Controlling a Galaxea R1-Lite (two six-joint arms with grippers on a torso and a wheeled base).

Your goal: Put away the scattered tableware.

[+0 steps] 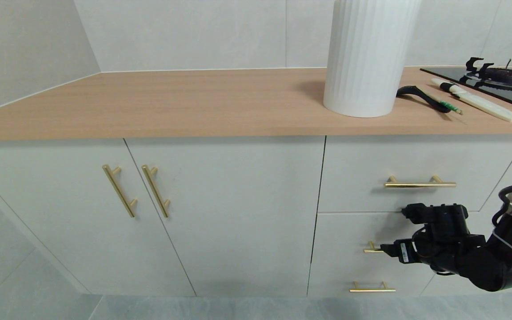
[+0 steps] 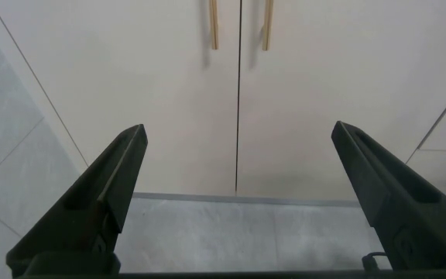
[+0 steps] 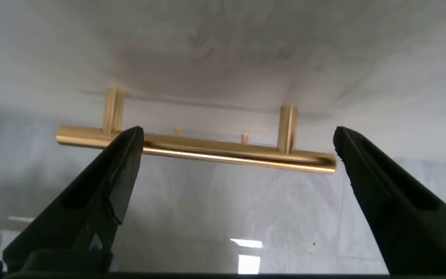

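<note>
Right wrist view: my right pincer point(image 3: 236, 138) gaped wide before a gold drawer handle point(image 3: 207, 149).
My left pincer point(image 2: 238, 128) was spread too, facing cupboard doors point(image 2: 324, 101); a black utensil point(image 1: 420, 97) and white knife point(image 1: 474, 100) lay on the desk point(image 1: 194, 102) above.

Drawer handle point(image 3: 196, 149) crosses gap ahead of right end effector point(image 3: 236, 136).

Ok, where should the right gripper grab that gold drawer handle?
Probably mid-bar on the handle, between its two posts, coming straight at the drawer front: the bar lies level and stands off it, leaving room behind for a finger of the open right gripper.
</note>
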